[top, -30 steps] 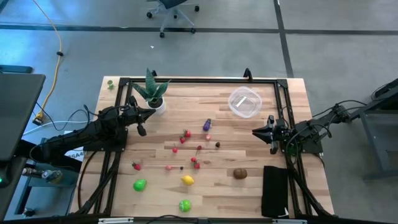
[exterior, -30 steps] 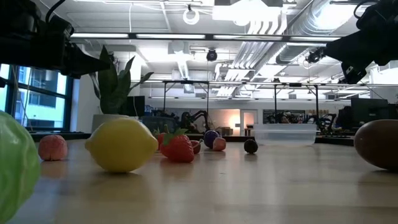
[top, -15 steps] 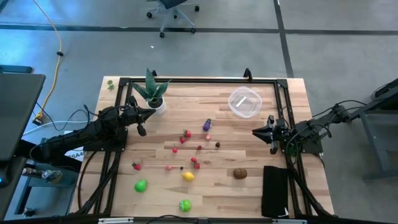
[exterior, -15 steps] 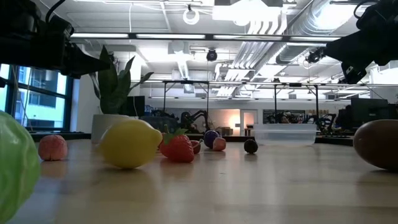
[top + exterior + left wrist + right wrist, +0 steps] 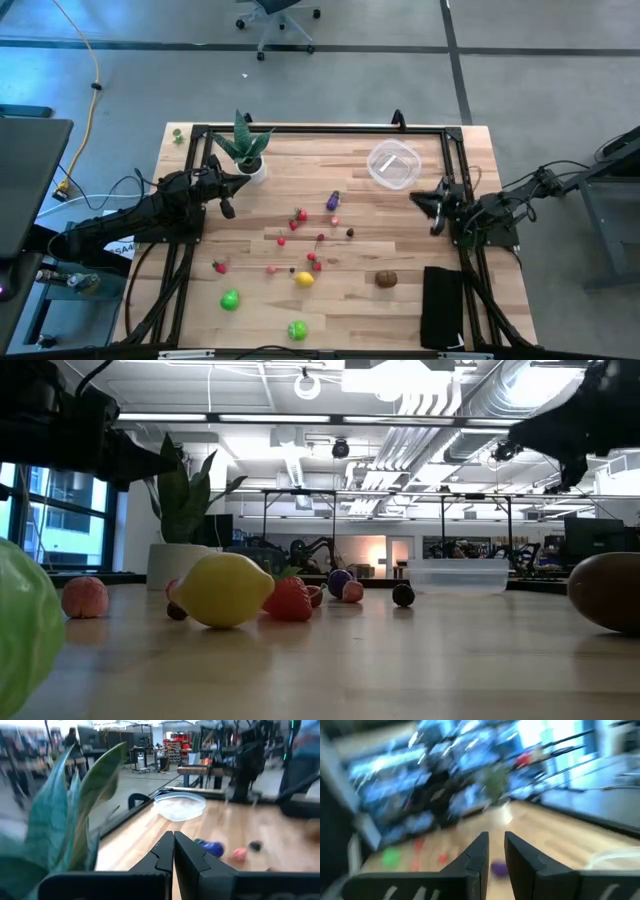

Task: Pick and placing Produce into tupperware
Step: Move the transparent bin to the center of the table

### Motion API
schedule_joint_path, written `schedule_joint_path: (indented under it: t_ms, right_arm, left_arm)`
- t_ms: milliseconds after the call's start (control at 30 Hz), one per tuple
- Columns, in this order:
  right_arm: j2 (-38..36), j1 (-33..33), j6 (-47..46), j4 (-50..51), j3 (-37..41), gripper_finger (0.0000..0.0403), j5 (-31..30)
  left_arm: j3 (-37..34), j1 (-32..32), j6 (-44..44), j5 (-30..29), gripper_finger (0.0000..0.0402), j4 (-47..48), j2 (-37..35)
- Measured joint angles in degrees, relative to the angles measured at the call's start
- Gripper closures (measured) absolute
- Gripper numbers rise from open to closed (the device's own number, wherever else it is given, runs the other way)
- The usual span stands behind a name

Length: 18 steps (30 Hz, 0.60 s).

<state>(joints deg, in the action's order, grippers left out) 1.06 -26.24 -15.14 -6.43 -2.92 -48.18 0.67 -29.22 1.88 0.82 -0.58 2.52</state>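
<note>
The produce lies loose on the wooden table: a lemon, two green fruits, a brown kiwi, a purple piece, strawberries and small berries. The clear tupperware stands empty at the far right. My left gripper hangs shut above the table's left side, beside the potted plant, pointing level toward the tupperware. My right gripper hovers at the right side, just on the near side of the tupperware. Its fingers stand a narrow gap apart, with nothing between them.
A spiky green plant in a white pot stands at the far left, close to my left gripper. A black frame runs around the table. A flat black object lies at the near right corner.
My right gripper has swung toward the far edge, nearer the tupperware, and tipped a little upward. The lemon has rolled a short way toward the far edge and the right, uncovering a small dark berry in the low view. The nearby green fruit has rolled slightly right.
</note>
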Motion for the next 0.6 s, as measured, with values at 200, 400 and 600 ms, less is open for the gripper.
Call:
schedule_joint_path:
  t_ms: [200, 400, 600]
  right_arm:
    - [-0.02, 0.02, -12.57, -27.32, 0.0, 0.0352, -18.14]
    - [-0.02, 0.39, -10.04, -40.01, 0.0, 0.0352, -23.24]
    - [0.22, 3.52, -0.87, -41.17, -3.34, 0.0352, -13.56]
  left_arm:
    - [0.02, -0.02, 15.05, -0.25, 0.0399, -2.82, 0.0]
    - [0.01, 0.0, 15.47, -0.24, 0.0399, -3.96, -0.02]
    - [0.02, -0.02, 15.65, 1.26, 0.0399, -4.43, 0.0]
